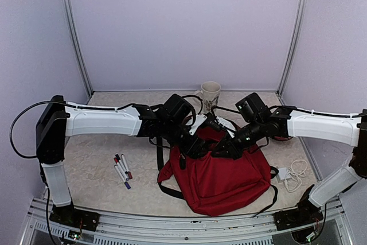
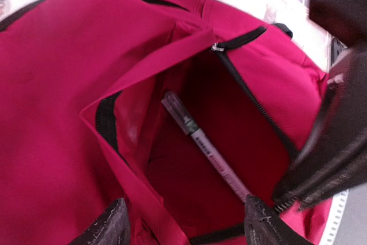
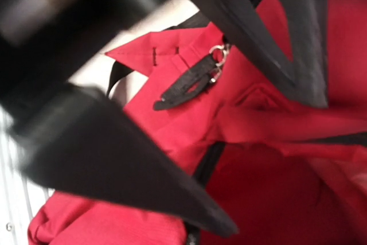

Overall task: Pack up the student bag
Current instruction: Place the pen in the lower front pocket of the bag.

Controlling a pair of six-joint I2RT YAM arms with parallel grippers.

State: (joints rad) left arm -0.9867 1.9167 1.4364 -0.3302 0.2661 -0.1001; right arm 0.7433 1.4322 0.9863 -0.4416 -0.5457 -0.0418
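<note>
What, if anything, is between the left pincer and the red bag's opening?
Nothing visible. The left pincer hangs open right over the student bag, looking straight into its unzipped opening, where a pen lies inside.

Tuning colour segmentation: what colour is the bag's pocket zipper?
The zipper is black against the red student bag; clearest in the left wrist view.

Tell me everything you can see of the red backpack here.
The student bag is a dark red soft fabric backpack with black straps and zippers, lying on the table. Its top compartment is unzipped and gapes open; a pen lies inside. The shut right gripper seems to pinch the zipper edge; the open left gripper hovers over the opening.
</note>
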